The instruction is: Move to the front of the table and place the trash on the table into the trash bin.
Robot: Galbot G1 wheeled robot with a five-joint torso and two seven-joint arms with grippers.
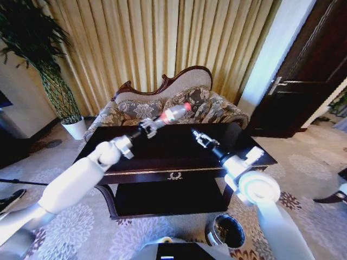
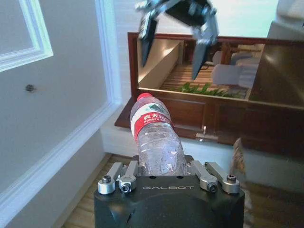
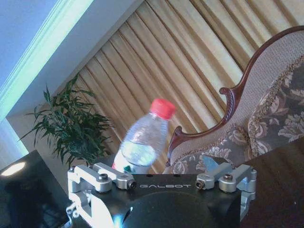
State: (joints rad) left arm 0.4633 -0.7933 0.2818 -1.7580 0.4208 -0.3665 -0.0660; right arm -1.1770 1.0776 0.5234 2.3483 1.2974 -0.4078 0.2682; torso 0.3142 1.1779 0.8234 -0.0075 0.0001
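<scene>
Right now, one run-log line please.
left gripper: holding water bottle above table | right gripper: open, facing bottle | trash bin: front right

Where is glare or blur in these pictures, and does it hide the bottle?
Head view: the table top shines, the bottle looks soft but readable in the left gripper. Left wrist view: bottle label sharp, right gripper blurred. Right wrist view: bottle slightly soft.
</scene>
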